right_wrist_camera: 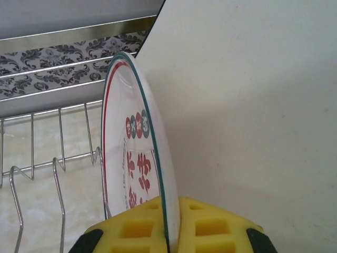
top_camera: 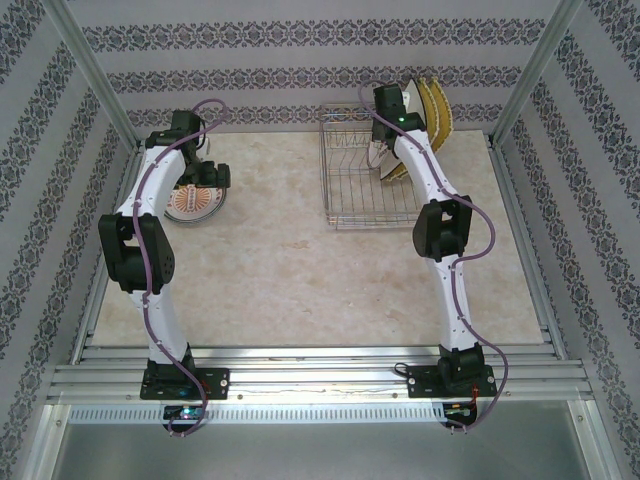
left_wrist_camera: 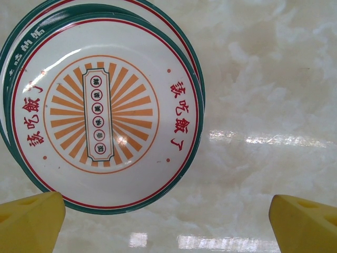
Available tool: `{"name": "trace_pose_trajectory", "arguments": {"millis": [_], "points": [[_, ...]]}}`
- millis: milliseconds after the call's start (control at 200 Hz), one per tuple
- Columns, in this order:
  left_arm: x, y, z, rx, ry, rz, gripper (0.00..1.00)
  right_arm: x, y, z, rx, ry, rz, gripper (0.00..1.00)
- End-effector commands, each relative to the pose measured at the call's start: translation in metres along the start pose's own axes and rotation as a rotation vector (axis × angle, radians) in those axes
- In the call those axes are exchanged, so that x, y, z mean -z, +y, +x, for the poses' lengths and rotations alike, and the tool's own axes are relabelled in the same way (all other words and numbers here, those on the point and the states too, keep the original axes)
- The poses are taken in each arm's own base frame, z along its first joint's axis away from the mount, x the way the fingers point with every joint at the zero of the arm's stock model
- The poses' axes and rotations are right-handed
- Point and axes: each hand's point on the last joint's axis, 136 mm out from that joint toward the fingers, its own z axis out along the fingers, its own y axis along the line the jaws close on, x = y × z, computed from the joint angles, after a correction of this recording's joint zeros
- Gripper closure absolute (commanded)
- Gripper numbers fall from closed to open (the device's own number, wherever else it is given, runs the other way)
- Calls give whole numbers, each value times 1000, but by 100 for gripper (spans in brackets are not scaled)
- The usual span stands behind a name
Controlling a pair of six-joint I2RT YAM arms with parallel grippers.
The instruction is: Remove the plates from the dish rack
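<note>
The wire dish rack [top_camera: 352,190] stands at the back right of the table. In the right wrist view a round plate [right_wrist_camera: 131,158] with a green and red rim stands upright in the rack [right_wrist_camera: 58,168], and my right gripper [right_wrist_camera: 171,213] is shut on its edge. A plain white square plate [right_wrist_camera: 253,105] leans right behind it. Yellow plates [top_camera: 438,115] stand at the rack's far right end. At the back left, three round plates [left_wrist_camera: 105,105] lie stacked flat on the table. My left gripper [left_wrist_camera: 167,226] hovers open just beside them, its yellow fingers [left_wrist_camera: 29,221] wide apart.
The marble tabletop [top_camera: 300,270] runs bare between the stack and the rack. Patterned walls and metal frame posts [top_camera: 90,70] close in the back and sides. The rack's left slots [top_camera: 345,160] hold nothing.
</note>
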Motion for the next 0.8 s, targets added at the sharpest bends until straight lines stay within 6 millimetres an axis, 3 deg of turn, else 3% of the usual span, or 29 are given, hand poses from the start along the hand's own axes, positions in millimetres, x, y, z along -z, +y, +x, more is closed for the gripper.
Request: {"name": "trace_pose_trajectory", "arguments": {"millis": [0, 195, 440, 600, 794], "points": [[3, -4, 6, -24, 26, -9, 0, 23, 15, -14, 2, -31, -49, 100], [0, -5, 9, -24, 38, -6, 0, 56, 14, -32, 22, -74, -57, 100], [-4, -5, 14, -24, 55, -9, 0, 116, 7, -60, 64, -150, -54, 100], [-5, -4, 15, -20, 56, -11, 0, 150, 1, -65, 68, -179, -40, 100], [-3, -6, 16, -13, 45, -4, 0, 188, 10, -57, 71, -201, -128, 100]]}}
